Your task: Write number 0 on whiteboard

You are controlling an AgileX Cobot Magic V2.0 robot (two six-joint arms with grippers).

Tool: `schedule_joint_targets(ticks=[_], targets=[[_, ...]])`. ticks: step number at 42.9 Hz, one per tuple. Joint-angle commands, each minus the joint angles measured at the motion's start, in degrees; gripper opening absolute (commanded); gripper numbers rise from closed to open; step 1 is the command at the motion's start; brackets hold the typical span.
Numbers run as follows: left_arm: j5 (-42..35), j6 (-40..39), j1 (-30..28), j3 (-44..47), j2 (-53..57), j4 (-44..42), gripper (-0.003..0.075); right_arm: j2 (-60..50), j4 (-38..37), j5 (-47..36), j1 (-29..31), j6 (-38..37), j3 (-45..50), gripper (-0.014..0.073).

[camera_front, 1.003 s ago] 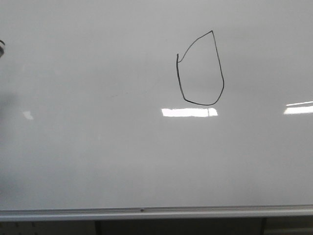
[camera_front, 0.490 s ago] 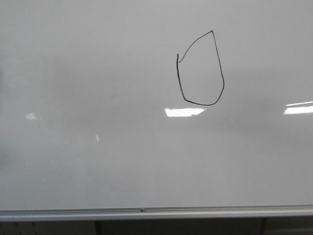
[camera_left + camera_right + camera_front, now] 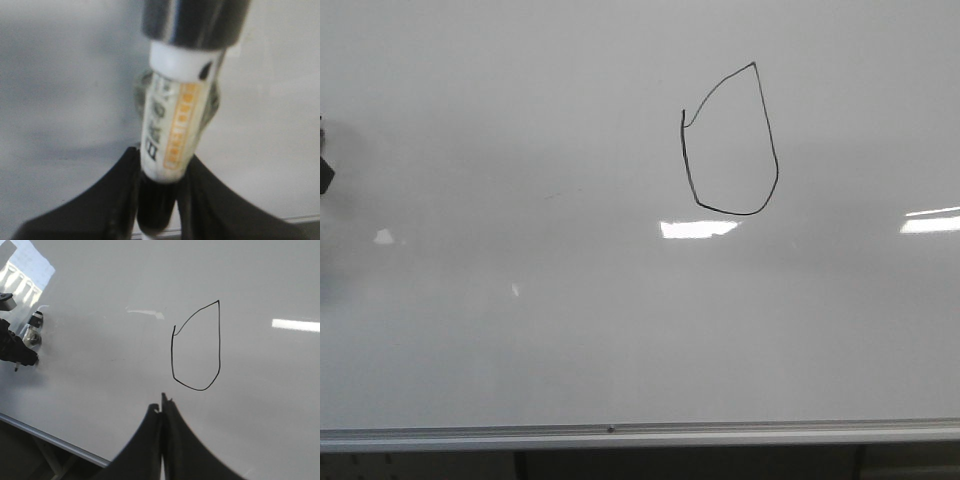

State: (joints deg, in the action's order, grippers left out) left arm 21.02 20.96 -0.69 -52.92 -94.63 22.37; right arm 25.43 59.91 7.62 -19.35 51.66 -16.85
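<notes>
1 closed black loop, the number 0 (image 3: pixel 730 140), is drawn on the whiteboard (image 3: pixel 520 330), right of centre and in the upper half of the front view. its top comes to a point, its bottom is rounded, and a short tick sits at its upper left. the board's silver-grey rim (image 3: pixel 720 434) runs along the near edge.

left gripper (image 3: pixel 159 200): black fingers (image 3: pixel 115 195) clamped on a marker (image 3: pixel 172 130) with a white barrel and an orange label; the view is blurred. in the front view only a dark corner of this gripper (image 3: pixel 324 175) shows at the left edge, well apart from the loop.

right gripper (image 3: pixel 161 412): fingers pressed together, nothing between them, hanging just beside the bottom of the number 0 (image 3: pixel 196 347). whether it touches the board cannot be told.
</notes>
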Motion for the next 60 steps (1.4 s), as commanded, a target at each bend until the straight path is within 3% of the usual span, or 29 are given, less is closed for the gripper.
schedule_joint_targets(ticks=[1,7,10,25,30,38,42,60], targets=[[-3.6,-0.5,0.1,-1.8,1.8,0.9,0.0392,0.2,0.8,-2.5,0.0,0.4,-1.6,-0.007],[-4.5,-0.5,0.1,-1.8,1.8,0.9,0.057,0.2,0.8,-2.6,0.0,0.4,-1.6,-0.007],[-4.5,-0.5,0.1,-1.8,2.1,0.9,0.0609,0.2,0.8,-2.7,0.0,0.4,-1.6,-0.007],[5.1,-0.5,0.1,-1.8,16.2,-2.7,0.0615,0.2,0.8,-3.8,0.0,0.4,-1.6,-0.007],[8.4,-0.5,0.4,-1.8,21.8,-2.3,0.0491,0.2,0.8,-4.6,0.0,0.4,-1.6,-0.007],[12.5,-0.5,0.4,-1.2,29.1,-0.6,0.0134,0.2,0.8,-4.6,0.0,0.4,-1.6,-0.007],[13.0,0.4,0.4,0.7,32.8,0.3,-0.0003,0.2,0.8,-4.4,0.0,0.4,-1.6,-0.007],[6.0,1.7,0.4,20.1,58.1,2.7,-0.002,0.2,0.8,-4.3,0.0,0.4,-1.6,-0.007]])
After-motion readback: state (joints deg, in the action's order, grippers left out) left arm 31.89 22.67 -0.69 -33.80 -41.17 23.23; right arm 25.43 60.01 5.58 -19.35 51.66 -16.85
